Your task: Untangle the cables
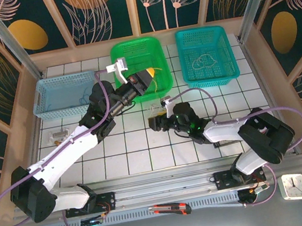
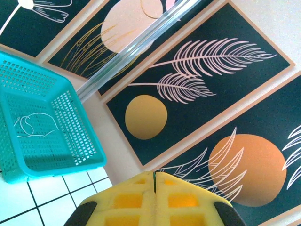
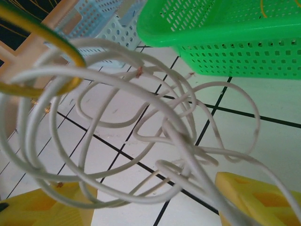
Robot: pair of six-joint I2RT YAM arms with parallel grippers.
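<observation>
The right gripper [image 3: 150,200] stands wide open, its yellow fingers [image 3: 256,195] sitting in the two lower corners of the wrist view, and it clamps nothing. Between and just ahead of them sits a tangle of white cable [image 3: 181,139], many loose loops crossing one another over the tiled table [image 3: 263,108]. A yellow-green cable [image 3: 56,37] hooks through the loops at upper left, and the green basket [image 3: 225,52] fills the upper right.

In the overhead view the left gripper [image 1: 146,80] is over that green basket at upper centre. Its pads meet on a thin seam, fully closed; whether a strand is pinched there I cannot tell. A second whitish cable [image 1: 205,60] lies in the teal basket [image 1: 231,73] at upper right.

The wire looks light, springy and smooth-jacketed, likely to slip from a shallow pinch, and it keeps its curl. Hard pulling would probably tighten the crossings. A single outer loop near the yellow-green crossing seems the best hold
</observation>
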